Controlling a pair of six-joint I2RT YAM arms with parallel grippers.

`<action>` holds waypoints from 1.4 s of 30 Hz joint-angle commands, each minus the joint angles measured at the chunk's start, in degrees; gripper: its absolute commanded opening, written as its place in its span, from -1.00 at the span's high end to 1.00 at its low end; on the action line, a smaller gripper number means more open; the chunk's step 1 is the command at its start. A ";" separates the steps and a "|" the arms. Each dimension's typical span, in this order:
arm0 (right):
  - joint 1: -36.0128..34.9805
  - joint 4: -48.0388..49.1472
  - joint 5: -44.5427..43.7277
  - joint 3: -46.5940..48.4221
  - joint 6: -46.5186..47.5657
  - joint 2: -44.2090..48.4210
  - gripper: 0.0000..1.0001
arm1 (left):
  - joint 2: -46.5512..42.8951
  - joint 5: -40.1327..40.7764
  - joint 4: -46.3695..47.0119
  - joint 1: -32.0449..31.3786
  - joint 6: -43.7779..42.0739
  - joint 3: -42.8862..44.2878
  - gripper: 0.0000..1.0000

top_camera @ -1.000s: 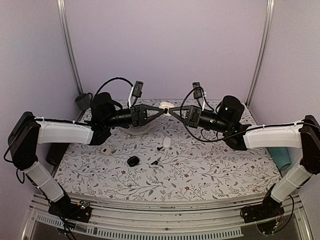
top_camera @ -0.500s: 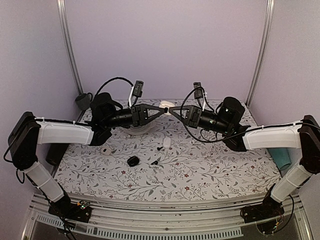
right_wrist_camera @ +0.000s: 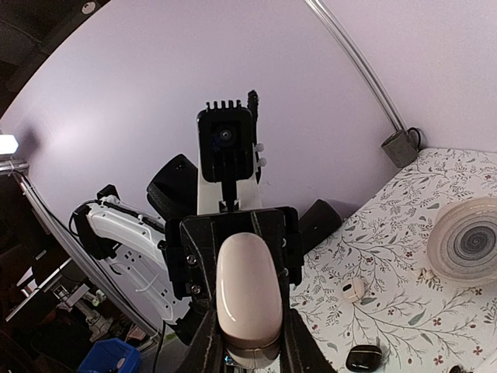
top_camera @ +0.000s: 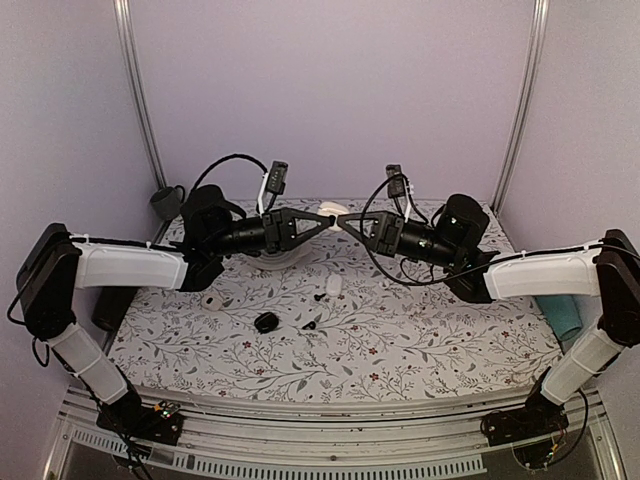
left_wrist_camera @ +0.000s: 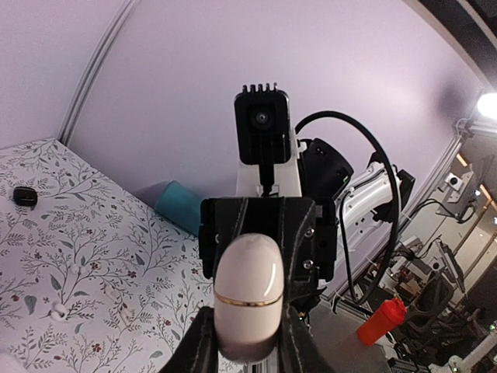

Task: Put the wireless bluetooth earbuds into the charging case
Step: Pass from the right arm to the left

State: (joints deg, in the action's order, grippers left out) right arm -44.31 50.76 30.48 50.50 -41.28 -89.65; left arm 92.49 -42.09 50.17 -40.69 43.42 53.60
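The case (top_camera: pixel 334 211) is held raised above the tabletop (top_camera: pixel 430 340), gripped at one end by the left pincer (top_camera: pixel 327 217) and at the other by the right pincer (top_camera: pixel 342 221). One earbud (top_camera: pixel 333 286) is seen lying on the tabletop below, and a second earbud (top_camera: pixel 212 300) well to its left.

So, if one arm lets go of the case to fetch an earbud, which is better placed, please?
Probably the left. Both the left end effector and right end effector clamp the charging case aloft; one earbud lies near the left forearm, far from the right.
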 commanded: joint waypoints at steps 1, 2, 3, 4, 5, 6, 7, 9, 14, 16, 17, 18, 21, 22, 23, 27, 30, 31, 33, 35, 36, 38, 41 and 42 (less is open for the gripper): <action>-0.34 -1.40 0.67 0.77 0.09 -1.66 0.87 | 0.75 -3.08 0.90 -1.76 -0.85 2.33 0.53; -0.35 -1.63 0.80 0.84 0.29 -1.67 0.87 | 0.80 -3.35 0.63 -1.70 -1.04 2.44 0.52; -0.35 -1.86 0.93 0.82 0.31 -1.68 0.87 | 0.66 -3.43 0.13 -1.76 -1.36 2.47 0.49; -0.35 -2.28 1.15 0.87 0.38 -1.68 0.87 | 0.49 -3.48 -0.46 -1.76 -1.82 2.47 0.46; -0.34 -2.78 1.24 0.91 0.60 -1.62 0.87 | 0.31 -3.45 -1.29 -1.74 -2.41 2.64 0.44; -0.39 -3.18 1.39 0.89 0.70 -1.51 0.87 | 0.06 -3.51 -2.30 -1.76 -3.13 2.79 0.41; -0.34 -3.43 1.43 0.84 0.82 -1.38 0.87 | -0.20 -3.64 -2.96 -1.69 -3.76 2.82 0.40; -0.30 -3.99 1.45 0.65 1.21 -1.00 0.87 | -0.52 -4.00 -3.92 -1.63 -4.63 2.89 0.39; 0.62 -5.63 3.07 0.59 2.14 -0.41 0.87 | -0.86 -5.90 -5.78 -1.37 -6.13 3.60 0.46; 1.07 -6.04 3.64 0.60 2.21 -0.29 0.87 | -0.98 -6.44 -6.33 -1.37 -6.64 3.69 0.53; 1.25 -6.29 3.84 0.63 2.31 -0.15 0.87 | -1.06 -6.93 -6.47 -1.34 -6.82 3.70 0.55; 1.38 -6.49 3.95 0.59 2.33 -0.05 0.87 | -1.12 -7.25 -6.49 -1.33 -6.88 3.70 0.57; 1.51 -6.48 4.15 0.43 2.43 0.10 0.87 | -1.43 -7.31 -6.59 -1.32 -7.22 3.63 0.63; 1.51 -6.25 4.19 0.39 2.26 0.05 0.87 | -1.48 -7.27 -6.45 -1.32 -7.29 3.57 0.67; 1.51 -6.17 4.26 0.47 2.15 -0.02 0.87 | -1.58 -7.04 -6.26 -1.32 -7.27 3.46 0.71; 1.44 -4.31 3.55 -0.64 1.48 0.30 0.87 | -1.48 -7.47 -5.26 -1.27 -7.21 3.48 0.64; 1.46 -3.62 3.10 -1.07 1.42 0.88 0.88 | -1.43 -7.84 -5.12 -1.30 -7.28 3.61 0.34; 1.43 -3.50 2.83 -1.28 1.38 1.21 0.88 | -1.50 -7.88 -5.17 -1.32 -7.27 3.54 0.30; 1.49 -3.25 1.71 -1.89 1.54 1.94 0.88 | -1.60 -7.72 -5.02 -1.23 -7.19 3.29 0.29; 1.50 -2.91 0.95 -2.27 1.55 2.66 0.87 | -1.69 -7.58 -4.52 -1.22 -6.95 3.03 0.29; 1.51 -2.81 0.85 -2.27 1.55 2.81 0.88 | -1.65 -7.63 -4.22 -1.21 -6.76 2.94 0.31; 1.49 -2.18 0.83 -2.42 1.42 2.98 0.87 | -1.46 -7.77 -3.19 -1.21 -5.92 2.78 0.34; 1.51 -1.00 1.09 -2.47 0.63 2.62 0.88 | -0.88 -7.84 -1.73 -1.24 -5.01 2.67 0.41; 1.47 -0.63 1.40 -2.34 0.27 2.45 0.88 | -0.78 -7.79 -1.48 -1.24 -4.73 2.65 0.41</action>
State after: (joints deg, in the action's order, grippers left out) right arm -43.22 48.16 34.17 48.99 -39.90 -88.07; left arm 92.60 -47.57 44.14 -40.88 37.76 55.35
